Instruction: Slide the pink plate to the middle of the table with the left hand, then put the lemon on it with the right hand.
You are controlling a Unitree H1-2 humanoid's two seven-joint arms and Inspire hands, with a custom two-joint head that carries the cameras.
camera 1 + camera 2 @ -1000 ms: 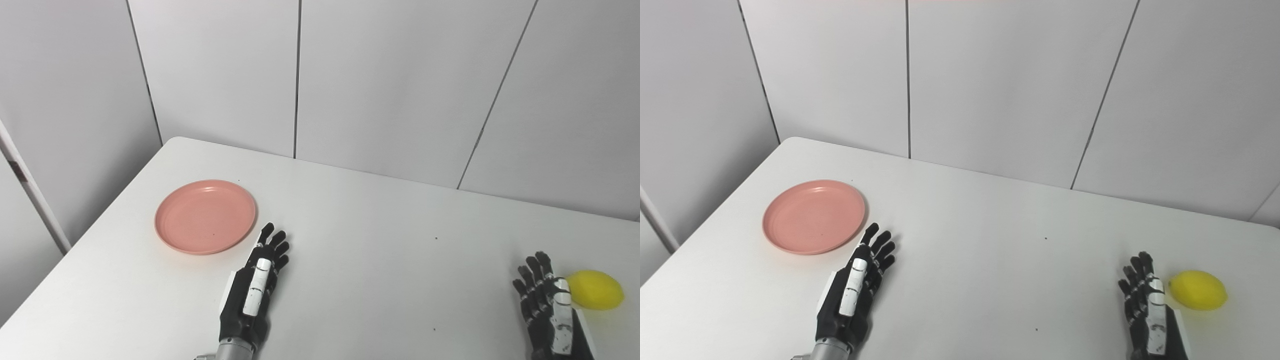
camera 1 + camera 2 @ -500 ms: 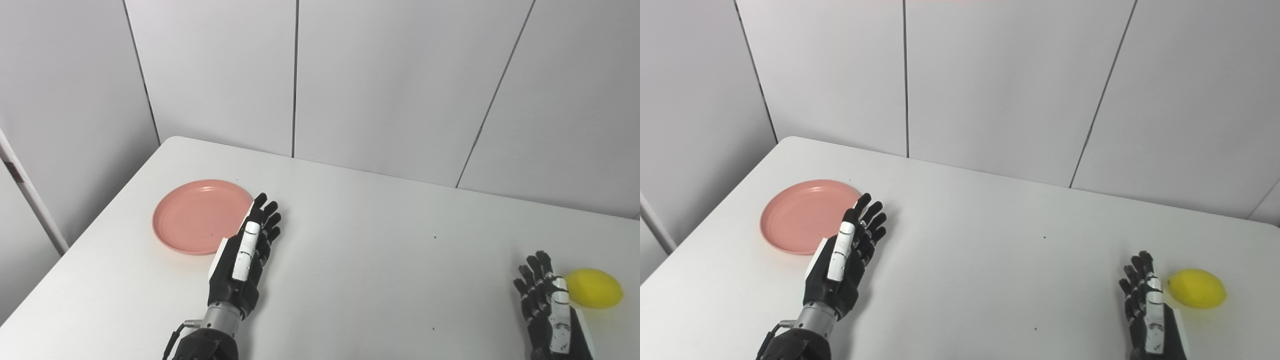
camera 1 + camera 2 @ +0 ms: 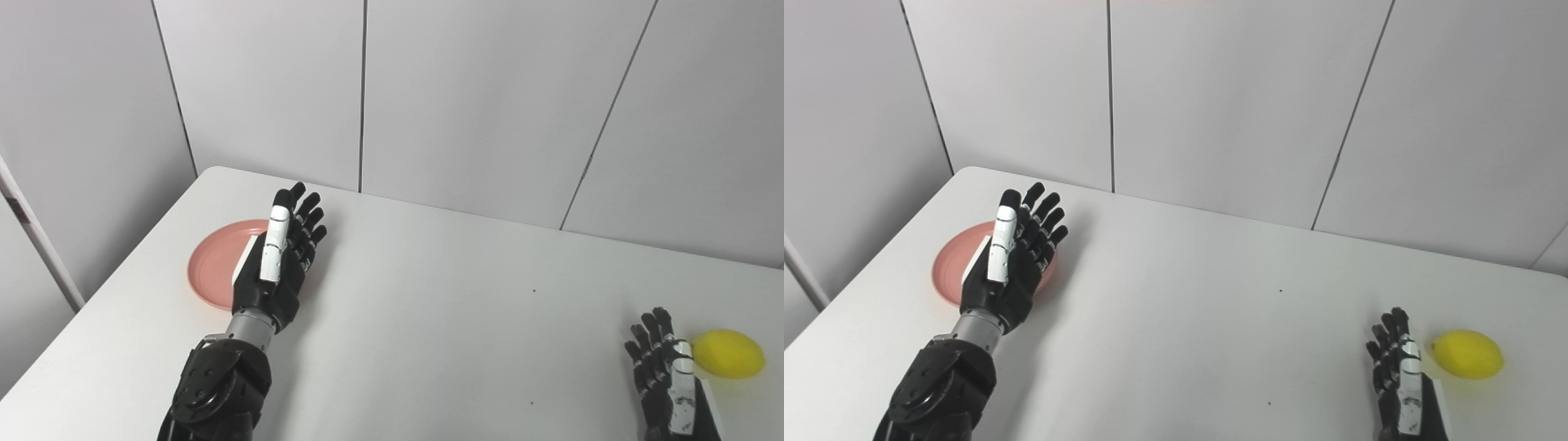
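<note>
The pink plate (image 3: 211,269) lies on the white table (image 3: 429,294) near its left side, partly hidden behind my left hand (image 3: 278,260). That hand is raised above the plate's right half, edge-on with fingers straight and apart, holding nothing. At the right front lies the yellow lemon (image 3: 729,353). My right hand (image 3: 664,380) rests just left of the lemon, open with fingers spread; a thin gap of table shows between them. In the right eye view the left hand (image 3: 1013,257) covers most of the plate (image 3: 949,275), and the lemon (image 3: 1468,354) sits beside the right hand (image 3: 1399,376).
Grey wall panels (image 3: 478,104) rise directly behind the table's far edge. The table's left edge runs diagonally past the plate, with a white post (image 3: 37,239) beyond it.
My left hand has lifted and travelled forward and left, from beside the plate's near right rim to over the plate. The plate, lemon and right hand have stayed in place.
</note>
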